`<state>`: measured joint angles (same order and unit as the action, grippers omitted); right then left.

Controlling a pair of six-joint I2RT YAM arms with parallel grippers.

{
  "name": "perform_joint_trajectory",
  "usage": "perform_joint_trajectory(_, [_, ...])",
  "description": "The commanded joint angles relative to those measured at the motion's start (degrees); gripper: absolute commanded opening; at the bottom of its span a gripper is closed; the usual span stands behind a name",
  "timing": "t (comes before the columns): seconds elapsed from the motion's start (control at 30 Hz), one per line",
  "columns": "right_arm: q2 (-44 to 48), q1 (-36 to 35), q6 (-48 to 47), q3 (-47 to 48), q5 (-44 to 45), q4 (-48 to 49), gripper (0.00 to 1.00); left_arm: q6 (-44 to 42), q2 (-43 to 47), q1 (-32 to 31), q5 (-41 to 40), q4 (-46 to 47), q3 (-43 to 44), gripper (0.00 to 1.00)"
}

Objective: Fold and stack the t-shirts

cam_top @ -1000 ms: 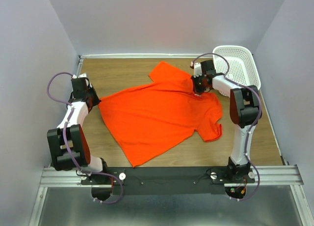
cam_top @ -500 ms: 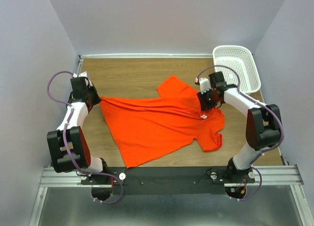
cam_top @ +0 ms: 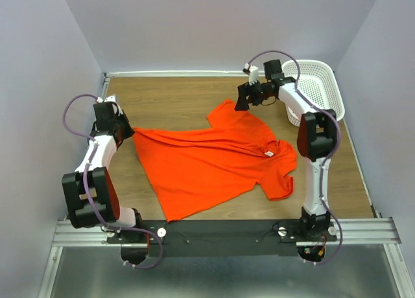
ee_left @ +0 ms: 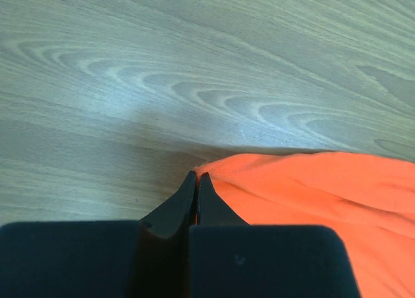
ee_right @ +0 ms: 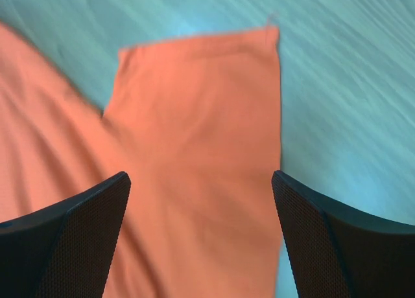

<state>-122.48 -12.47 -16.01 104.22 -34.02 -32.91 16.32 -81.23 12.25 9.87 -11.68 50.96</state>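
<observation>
At the left of the wooden table (cam_top: 168,97), the left gripper (cam_top: 125,132) is pinched tight on a corner of the orange t-shirt (cam_top: 214,159), its fingers (ee_left: 178,204) pressed together at the cloth's edge; the shirt lies spread and creased across the middle of the table, white neck label (cam_top: 268,153) showing toward the right; above its far sleeve (ee_right: 207,116) the right gripper (cam_top: 241,101) hangs with jaws spread wide, holding nothing; a white basket (cam_top: 318,84) stands in the far right corner.
</observation>
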Motion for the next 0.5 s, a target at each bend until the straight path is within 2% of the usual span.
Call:
perform_joint_trajectory(0.0, [-13.8, 0.0, 9.9, 15.7, -10.5, -2.0, 0.93, -0.6, 1.5, -0.1, 0.7, 0.7, -0.9, 0.0])
perform_joint_trajectory(0.1, [-20.6, -0.3, 14.2, 23.5, -8.5, -1.6, 0.89, -0.7, 1.3, -0.2, 0.9, 0.7, -0.7, 0.0])
perform_joint_trajectory(0.23, [-26.4, -0.6, 15.7, 32.2, -4.8, -0.8, 0.88, -0.6, 1.2, -0.2, 1.2, 0.6, -0.7, 0.0])
perform_joint_trajectory(0.33, [-29.1, -0.9, 17.9, 33.6, -3.7, -0.3, 0.85, -0.7, 1.2, -0.3, 1.4, 0.8, -0.6, 0.0])
perform_joint_trajectory(0.43, [-30.9, -1.4, 18.0, 33.8, -4.0, -0.2, 0.76, -0.7, 1.2, -0.3, 1.6, 0.8, -0.6, 0.0])
perform_joint_trajectory(0.47, [-31.2, -1.6, 17.9, 33.5, -4.2, -0.2, 0.75, -0.7, 1.2, -0.3, 1.8, 0.9, -0.6, 0.0])
